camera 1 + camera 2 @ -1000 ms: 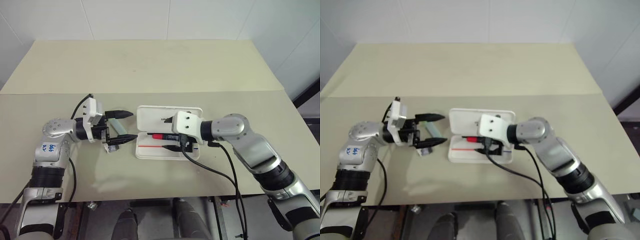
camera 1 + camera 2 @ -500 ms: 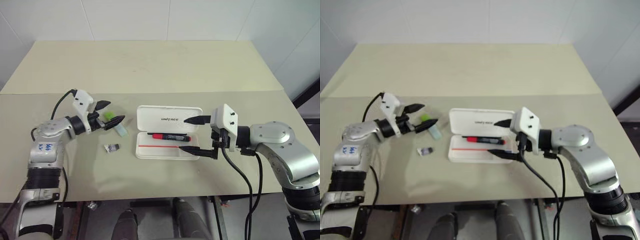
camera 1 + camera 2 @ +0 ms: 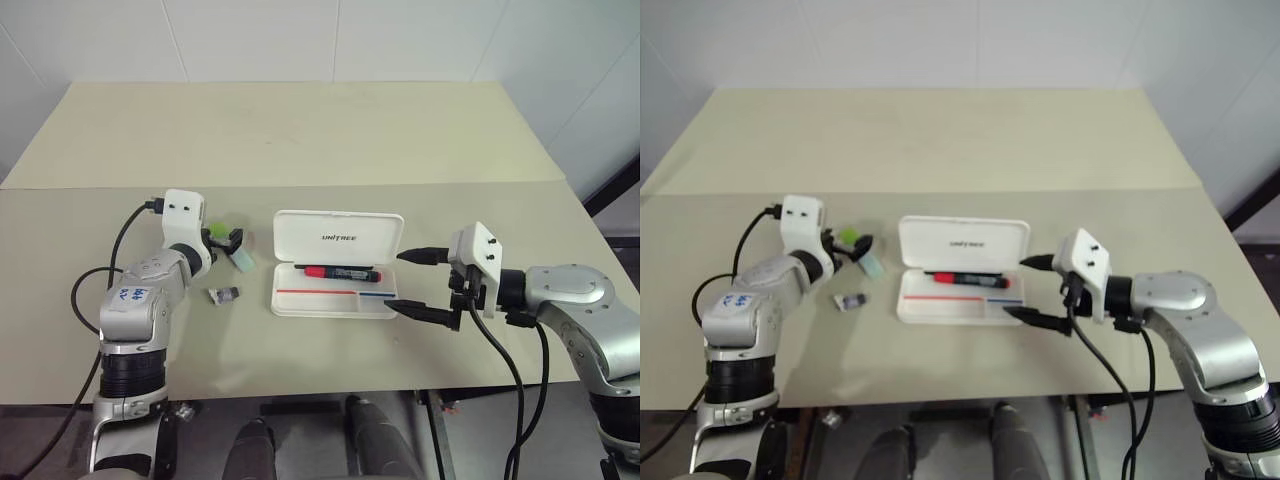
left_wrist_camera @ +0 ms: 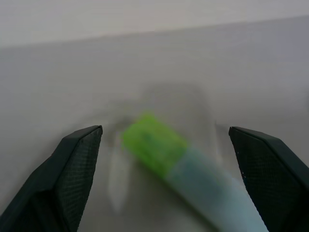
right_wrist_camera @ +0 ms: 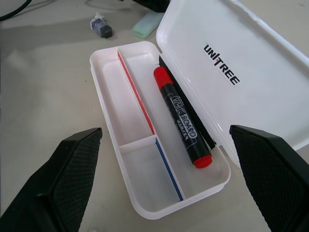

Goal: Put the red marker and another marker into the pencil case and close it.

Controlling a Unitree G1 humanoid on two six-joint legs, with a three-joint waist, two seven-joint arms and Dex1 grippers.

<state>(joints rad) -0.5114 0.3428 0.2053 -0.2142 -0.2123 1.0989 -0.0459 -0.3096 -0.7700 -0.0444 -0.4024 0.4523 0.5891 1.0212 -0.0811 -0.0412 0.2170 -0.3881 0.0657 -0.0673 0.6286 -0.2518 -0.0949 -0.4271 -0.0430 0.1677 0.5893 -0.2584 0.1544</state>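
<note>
The white pencil case point(image 3: 300, 305) lies open at the table's middle, its lid point(image 5: 241, 53) folded back. In its tray's far compartment rests the red marker point(image 3: 342, 272), also clear in the right wrist view point(image 5: 182, 118). My right gripper point(image 3: 395, 280) hovers just right of the case, open and empty, pointing at it. Left of the case, another marker point(image 3: 240, 258), pale with a bright green end, lies on the table. My left gripper point(image 3: 226, 240) is open, one finger on each side of that marker point(image 4: 164, 150), and I see no touch.
A small dark and grey object point(image 3: 223, 295) sits on the table just left of the case's near corner. Black cables trail from both wrists. A seam point(image 3: 300, 184) divides the near table from the far one, which stretches back to the wall.
My right gripper has pulled back to the right from over the case, where the red marker stays. My left gripper has swung round to point forward and dropped astride the green marker.
</note>
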